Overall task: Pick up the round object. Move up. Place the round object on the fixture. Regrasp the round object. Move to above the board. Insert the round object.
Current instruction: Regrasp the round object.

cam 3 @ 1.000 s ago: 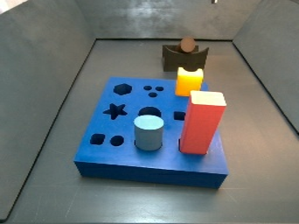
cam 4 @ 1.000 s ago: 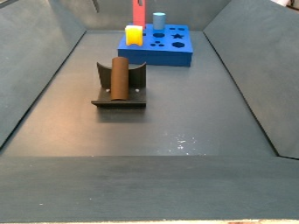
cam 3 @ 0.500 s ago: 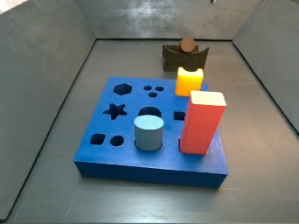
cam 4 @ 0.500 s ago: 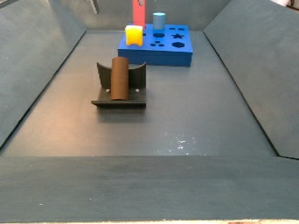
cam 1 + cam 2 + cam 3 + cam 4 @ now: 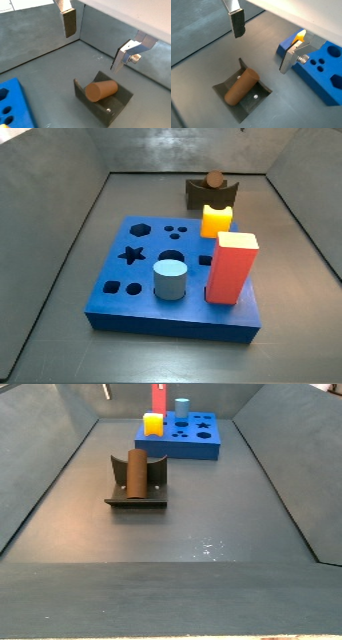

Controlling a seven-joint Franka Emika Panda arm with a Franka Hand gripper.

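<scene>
The round object (image 5: pixel 100 90), a reddish-brown cylinder peg, lies on its side in the notch of the dark fixture (image 5: pixel 111 108). Both show in the other wrist view, peg (image 5: pixel 241 86) and fixture (image 5: pixel 246 108), and in both side views, peg (image 5: pixel 214 178) (image 5: pixel 135 471) and fixture (image 5: pixel 199 196) (image 5: pixel 134 502). My gripper (image 5: pixel 95 40) (image 5: pixel 263 42) hangs open and empty well above the peg, one finger to each side, touching nothing. The blue board (image 5: pixel 134 278) (image 5: pixel 201 450) (image 5: pixel 323 86) lies apart from the fixture.
On the board stand a yellow-orange notched block (image 5: pixel 218 221) (image 5: pixel 299 36), a tall red block (image 5: pixel 231 268) and a light grey-blue cylinder (image 5: pixel 170 280). Grey sloping walls (image 5: pixel 54 218) enclose the floor on all sides.
</scene>
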